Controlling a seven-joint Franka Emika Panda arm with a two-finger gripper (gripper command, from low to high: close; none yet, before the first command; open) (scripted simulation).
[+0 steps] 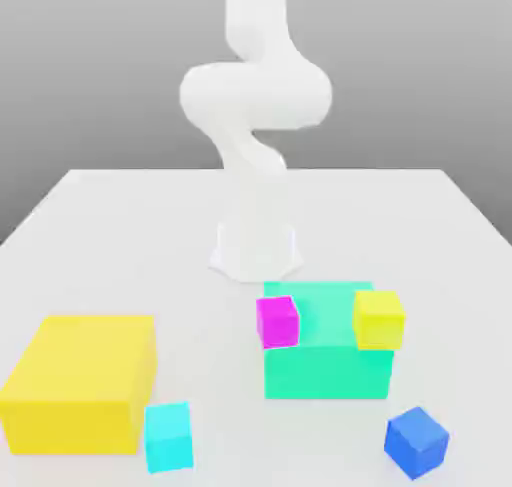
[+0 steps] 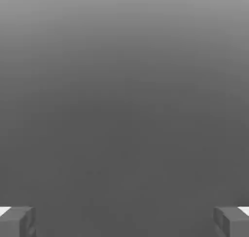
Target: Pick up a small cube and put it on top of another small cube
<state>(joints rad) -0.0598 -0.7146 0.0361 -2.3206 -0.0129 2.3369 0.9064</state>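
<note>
Cyan cube: (image 1: 169, 438) on the table (image 1: 200, 355), toward the near edge in the exterior view, just beside the near right corner of the yellow block (image 1: 85, 375); whether the two touch, I cannot tell.
Magenta cube: (image 1: 278, 322) upright on top of the green block (image 1: 325, 373), at its near left corner, jutting slightly past its left side.
Yellow cube: (image 1: 379, 321) also on the green block, at its near right corner, jutting past its right side.
Blue cube: (image 1: 416, 442) on the table toward the near edge, on the exterior view's right, turned so that an upright edge faces the camera.
Yellow block: flat on the table, on the exterior view's left, well apart from the green block.
Green block: on the table in front of the arm's base (image 1: 256, 250).
Arm: (image 1: 256, 95) white, rising from its base on the table, nearer the far edge than the cubes.
Gripper: (image 2: 124, 221) wide open, its two fingers well apart in the hand view.
</note>
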